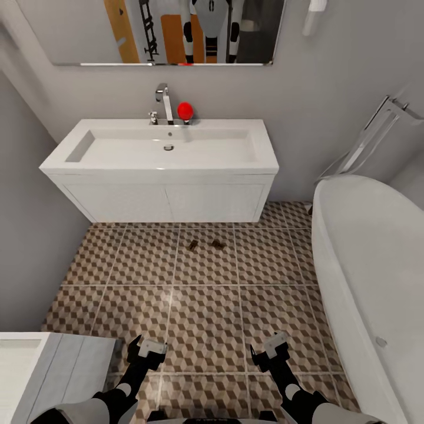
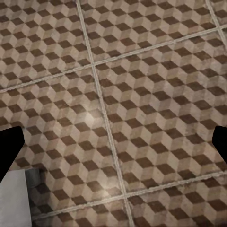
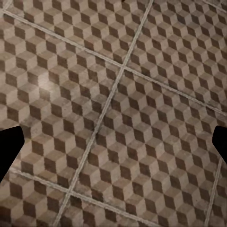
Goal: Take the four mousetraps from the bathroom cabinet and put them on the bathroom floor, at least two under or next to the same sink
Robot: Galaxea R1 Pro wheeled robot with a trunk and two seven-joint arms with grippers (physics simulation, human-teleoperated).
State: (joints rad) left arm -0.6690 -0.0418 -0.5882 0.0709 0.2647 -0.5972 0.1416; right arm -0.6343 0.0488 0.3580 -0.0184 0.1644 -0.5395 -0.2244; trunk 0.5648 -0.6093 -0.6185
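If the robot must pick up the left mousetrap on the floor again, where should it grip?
Probably from straight above, fingers closing across the narrow sides of the left mousetrap: it lies flat on the bathroom floor, apart from the second mousetrap. Finer details are too small to tell.

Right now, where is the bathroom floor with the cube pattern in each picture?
Head view: the bathroom floor spreads from below the white sink down to the two grippers, with the bathtub at its right edge.
Left wrist view: the same tiles lie under the camera.
Right wrist view: tiles again.
Shared landmark: the pale grout lines crossing the cube pattern.
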